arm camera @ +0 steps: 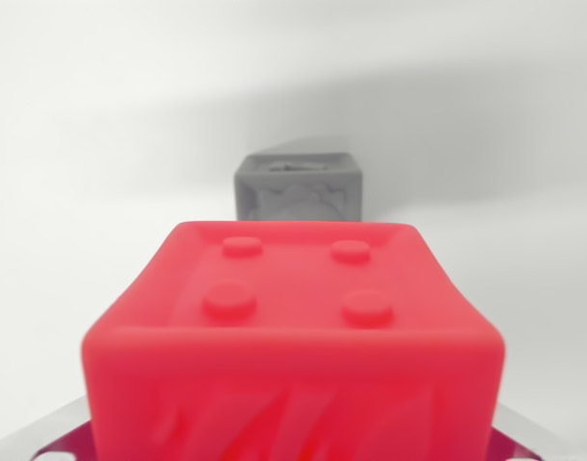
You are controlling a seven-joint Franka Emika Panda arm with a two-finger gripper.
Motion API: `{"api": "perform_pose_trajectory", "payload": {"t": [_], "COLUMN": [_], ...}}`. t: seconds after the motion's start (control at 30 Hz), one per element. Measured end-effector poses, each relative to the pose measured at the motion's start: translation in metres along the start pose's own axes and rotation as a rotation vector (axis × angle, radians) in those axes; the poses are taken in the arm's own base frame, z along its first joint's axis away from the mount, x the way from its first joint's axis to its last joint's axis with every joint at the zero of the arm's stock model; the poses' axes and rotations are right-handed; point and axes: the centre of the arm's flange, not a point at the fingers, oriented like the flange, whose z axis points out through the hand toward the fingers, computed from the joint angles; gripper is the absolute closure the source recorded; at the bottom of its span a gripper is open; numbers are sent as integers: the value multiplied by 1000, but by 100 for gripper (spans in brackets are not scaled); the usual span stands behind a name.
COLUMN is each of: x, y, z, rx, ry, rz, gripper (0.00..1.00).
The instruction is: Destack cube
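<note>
- Red cube [293,336] filled the wrist view's foreground, seemingly between our gripper's fingers [53,437]; we couldn't tell its grip.
- Grey cube [298,184] sat beyond; next, we judged, set red down apart.

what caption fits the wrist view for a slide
Red studded cube fills the foreground, with a grey cube behind on white.

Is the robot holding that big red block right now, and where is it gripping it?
Cannot be told. The red cube fills the wrist view, but the jaws are out of sight.
</note>
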Motion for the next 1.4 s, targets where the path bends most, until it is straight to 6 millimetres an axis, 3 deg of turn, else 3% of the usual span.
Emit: {"api": "perform_pose_trajectory", "payload": {"t": [0.27, 1.4], "x": [1, 62], "y": [0, 15], "z": [-22, -6], "rx": [5, -6], "ry": [2, -3], "rz": [-10, -159], "gripper": [100, 100]}}
